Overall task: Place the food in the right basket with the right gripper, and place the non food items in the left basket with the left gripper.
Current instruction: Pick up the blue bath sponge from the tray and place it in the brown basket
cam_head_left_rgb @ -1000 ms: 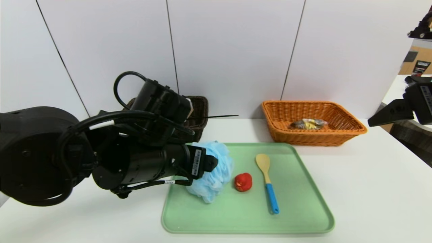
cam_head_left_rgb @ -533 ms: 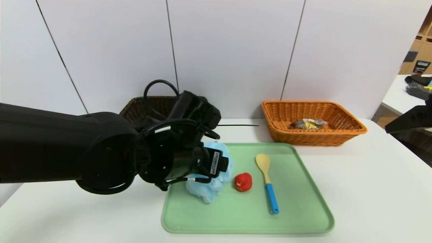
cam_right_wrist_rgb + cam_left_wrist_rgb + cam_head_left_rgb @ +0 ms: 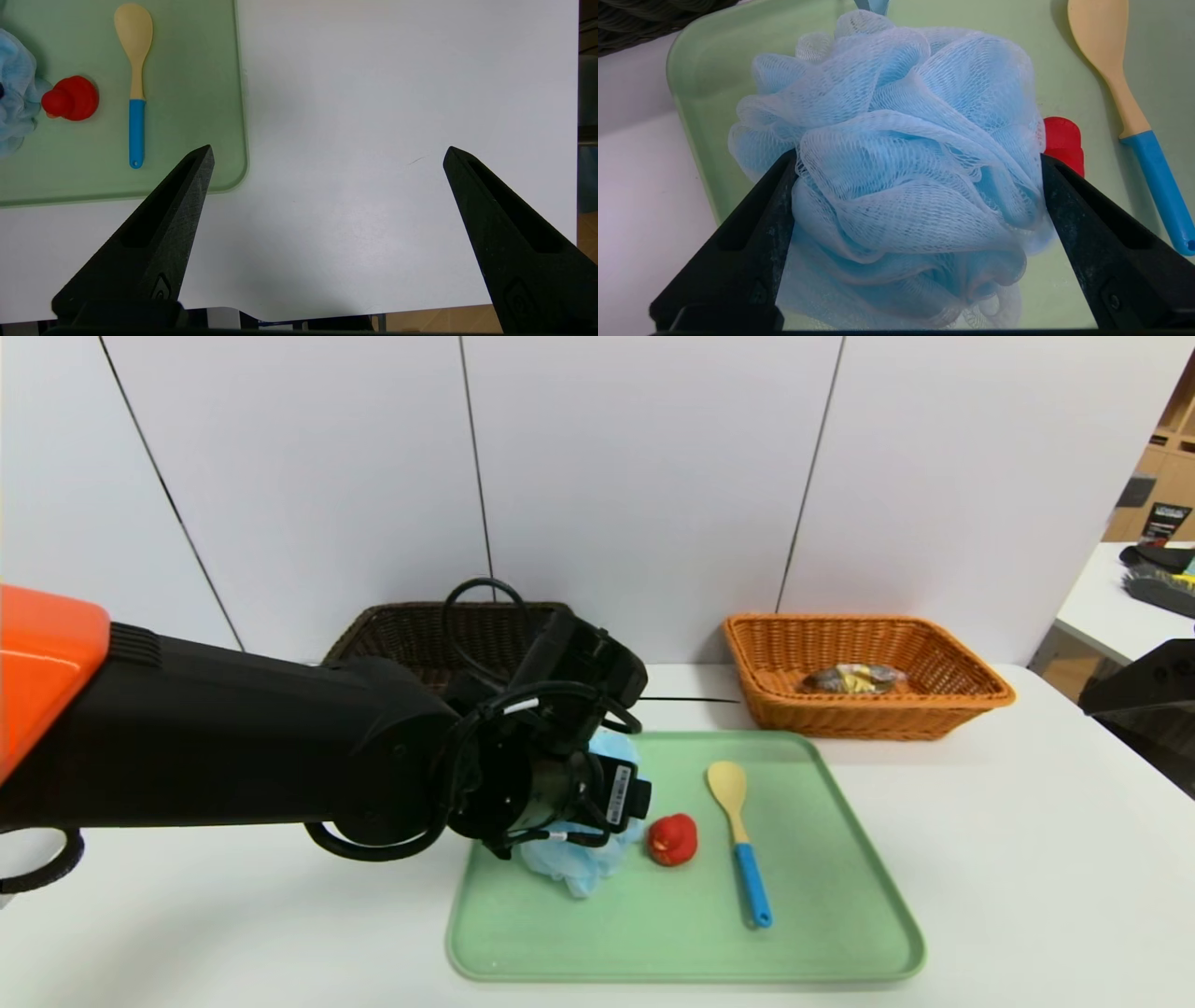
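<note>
Your left gripper (image 3: 917, 163) straddles the pale blue mesh bath pouf (image 3: 901, 154) on the green plastic tray (image 3: 822, 933), fingers spread, touching both sides. Your right gripper (image 3: 327, 154) hangs released over the white surface (image 3: 373, 116).

Sponge (image 3: 579, 868), duck (image 3: 673, 840), spoon (image 3: 739, 840) on tray (image 3: 840, 933)

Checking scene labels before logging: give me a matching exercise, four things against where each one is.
Things:
1. bath sponge
2. red toy
3. spoon
4. snack packet

Places:
A. in the orange basket
B. on the tray, nearest its right edge
C. between the left gripper's open fingers
D. on the tray between sponge and spoon

Pairs: 1-C, 2-D, 3-B, 4-A
</note>
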Robot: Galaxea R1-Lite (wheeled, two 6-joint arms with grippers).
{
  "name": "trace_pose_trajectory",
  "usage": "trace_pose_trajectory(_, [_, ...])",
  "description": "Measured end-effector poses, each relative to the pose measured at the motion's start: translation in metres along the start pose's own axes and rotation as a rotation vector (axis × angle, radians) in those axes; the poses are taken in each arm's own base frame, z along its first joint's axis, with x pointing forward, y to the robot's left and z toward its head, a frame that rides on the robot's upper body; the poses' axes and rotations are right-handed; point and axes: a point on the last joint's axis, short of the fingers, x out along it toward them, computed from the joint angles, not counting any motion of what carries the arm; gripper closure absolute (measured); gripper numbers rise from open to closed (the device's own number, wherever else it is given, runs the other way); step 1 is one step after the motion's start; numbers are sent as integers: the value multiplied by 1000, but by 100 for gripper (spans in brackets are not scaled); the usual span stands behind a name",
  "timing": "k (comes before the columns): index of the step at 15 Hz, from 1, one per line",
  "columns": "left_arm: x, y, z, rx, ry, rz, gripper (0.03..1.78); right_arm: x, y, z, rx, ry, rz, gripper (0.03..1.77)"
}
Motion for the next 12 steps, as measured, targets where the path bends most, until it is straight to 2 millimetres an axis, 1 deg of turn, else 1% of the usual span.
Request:
trace_pose_trajectory(7, [20,-3,-10,12,48,19,12,-3,-2,-3,0,-6,6,11])
trace_pose_trajectory(12, [28,-3,-14,12,66,25,12,-6,-3,-5,1,-13,12,10])
